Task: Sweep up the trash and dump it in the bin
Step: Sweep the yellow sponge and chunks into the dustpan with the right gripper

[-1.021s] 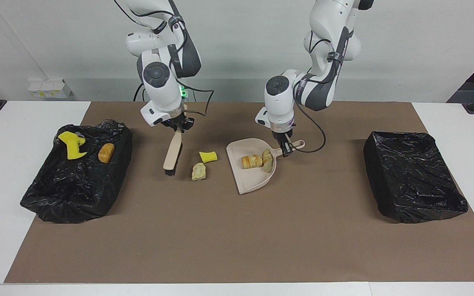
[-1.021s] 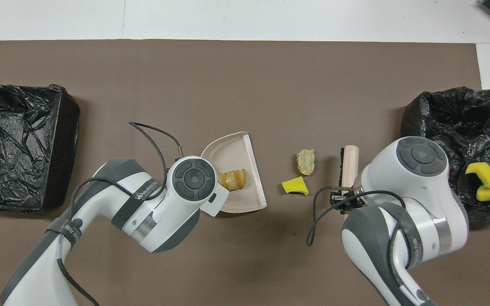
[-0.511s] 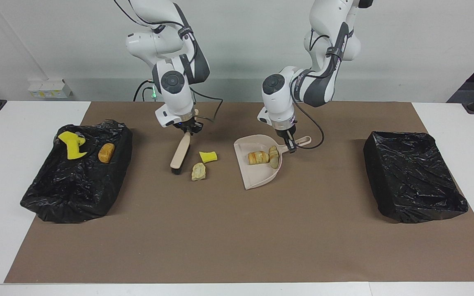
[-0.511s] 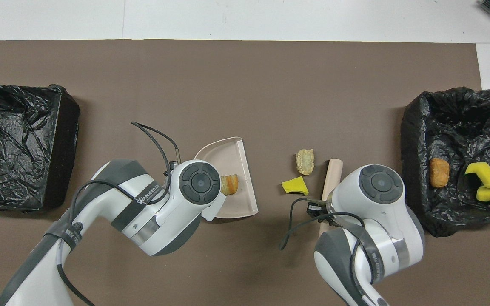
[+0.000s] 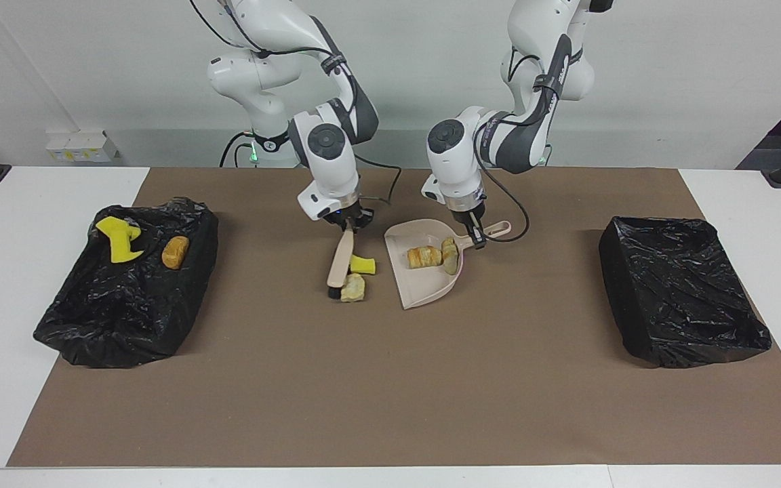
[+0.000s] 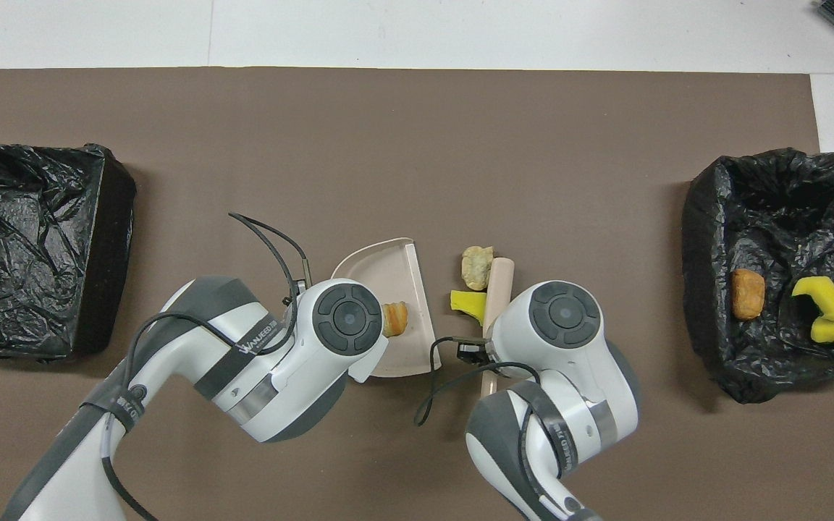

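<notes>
- Two bins lined with crinkled black plastic sit at the ends of the brown mat: the bin at the right arm's end [image 5: 126, 285] holds a bright yellow sponge chunk [image 5: 118, 238] and an orange-brown lump [image 5: 175, 251]; the bin at the left arm's end [image 5: 682, 291] shows only its glossy liner.
- Two loose scraps lie mid-table, both touching the brush: a small yellow sponge piece [image 5: 363, 265] and, farther from the robots, a pale tan lump [image 5: 353, 288] at the bristle end.
- Two more scraps rest inside the dustpan [image 5: 424, 288]: a ridged, bread-like orange roll [image 5: 424, 257] and a greenish-tan lump [image 5: 451, 255] beside it, toward the handle.
- Between the loose scraps and the dustpan's open lip lies only a narrow strip of bare mat.
- Right gripper [image 5: 348, 226]: clenched on the handle of the beige brush [image 5: 339, 261], wrist pointing straight down; the brush slants away from the robots with its dark bristles on the mat.
- Left gripper [image 5: 473, 238]: clamped on the dustpan's looped handle, forearm bent low over the table, a black cable looping off the wrist.
- Dustpan: smooth beige plastic, rounded back wall, flat straight lip facing the brush.
- From above, both white wrists hide their fingers and part of the dustpan.
</notes>
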You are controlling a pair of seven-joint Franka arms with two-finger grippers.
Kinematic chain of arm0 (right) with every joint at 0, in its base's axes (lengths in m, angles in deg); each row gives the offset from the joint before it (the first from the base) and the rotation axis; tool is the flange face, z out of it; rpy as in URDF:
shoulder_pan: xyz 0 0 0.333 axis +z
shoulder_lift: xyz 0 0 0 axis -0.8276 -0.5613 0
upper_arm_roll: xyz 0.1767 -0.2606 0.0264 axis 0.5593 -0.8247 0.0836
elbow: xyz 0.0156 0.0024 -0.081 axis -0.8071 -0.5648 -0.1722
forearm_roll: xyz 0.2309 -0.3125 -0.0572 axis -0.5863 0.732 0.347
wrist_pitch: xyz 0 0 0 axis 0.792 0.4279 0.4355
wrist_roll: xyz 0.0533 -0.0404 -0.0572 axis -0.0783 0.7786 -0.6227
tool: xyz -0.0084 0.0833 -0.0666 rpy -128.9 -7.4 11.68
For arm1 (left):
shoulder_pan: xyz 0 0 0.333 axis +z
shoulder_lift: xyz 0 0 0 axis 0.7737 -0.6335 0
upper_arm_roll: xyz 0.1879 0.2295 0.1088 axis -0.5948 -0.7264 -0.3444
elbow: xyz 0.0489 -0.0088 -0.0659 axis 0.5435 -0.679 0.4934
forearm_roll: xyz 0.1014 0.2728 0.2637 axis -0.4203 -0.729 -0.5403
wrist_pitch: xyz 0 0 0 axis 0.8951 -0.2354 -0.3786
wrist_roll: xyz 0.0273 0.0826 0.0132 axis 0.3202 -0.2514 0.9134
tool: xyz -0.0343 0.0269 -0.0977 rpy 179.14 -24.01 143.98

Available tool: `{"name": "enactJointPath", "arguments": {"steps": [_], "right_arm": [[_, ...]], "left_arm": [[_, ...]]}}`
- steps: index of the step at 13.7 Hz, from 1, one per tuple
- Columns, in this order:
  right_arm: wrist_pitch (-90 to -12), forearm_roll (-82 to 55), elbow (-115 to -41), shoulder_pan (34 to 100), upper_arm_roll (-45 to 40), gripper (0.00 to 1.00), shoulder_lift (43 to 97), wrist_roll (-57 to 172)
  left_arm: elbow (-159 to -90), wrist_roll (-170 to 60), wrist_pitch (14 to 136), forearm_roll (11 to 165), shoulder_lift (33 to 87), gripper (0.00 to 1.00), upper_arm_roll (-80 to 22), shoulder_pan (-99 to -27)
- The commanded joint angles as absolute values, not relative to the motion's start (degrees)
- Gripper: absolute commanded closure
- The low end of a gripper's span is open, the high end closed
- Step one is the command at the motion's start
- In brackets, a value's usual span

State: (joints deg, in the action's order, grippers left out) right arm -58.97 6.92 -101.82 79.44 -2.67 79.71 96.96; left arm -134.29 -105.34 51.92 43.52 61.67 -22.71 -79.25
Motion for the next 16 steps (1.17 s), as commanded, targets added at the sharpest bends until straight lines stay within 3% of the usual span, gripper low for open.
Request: {"name": "enactJointPath", "arguments": {"steps": [1,7,10,13,16], "right_arm": [[-59.07,-3.00,-100.63,80.20,-2.22,1.00,78.52,79.89],[-55.14,-14.65,-99.75,79.68,-1.16,1.00,79.66,66.11],[-43.64,-8.70,-97.65,74.16,-1.43,1.00,82.91,61.80],[-31.33,-0.34,-91.51,72.65,-1.69,1.00,84.15,62.41],[-32.50,6.52,-91.57,71.59,-1.25,1.00,84.50,62.15]], "left_arm": [[-136.63,-104.29,51.90,42.16,63.61,1.00,-23.36,-80.13],[-136.80,-104.20,52.34,42.16,63.61,1.00,-23.27,-79.78],[-136.80,-104.20,52.42,42.16,63.61,1.00,-23.27,-79.69],[-136.98,-104.20,52.95,42.25,63.61,1.00,-23.27,-79.69],[-137.15,-104.20,53.30,42.25,63.61,1.00,-23.27,-79.61]]}}
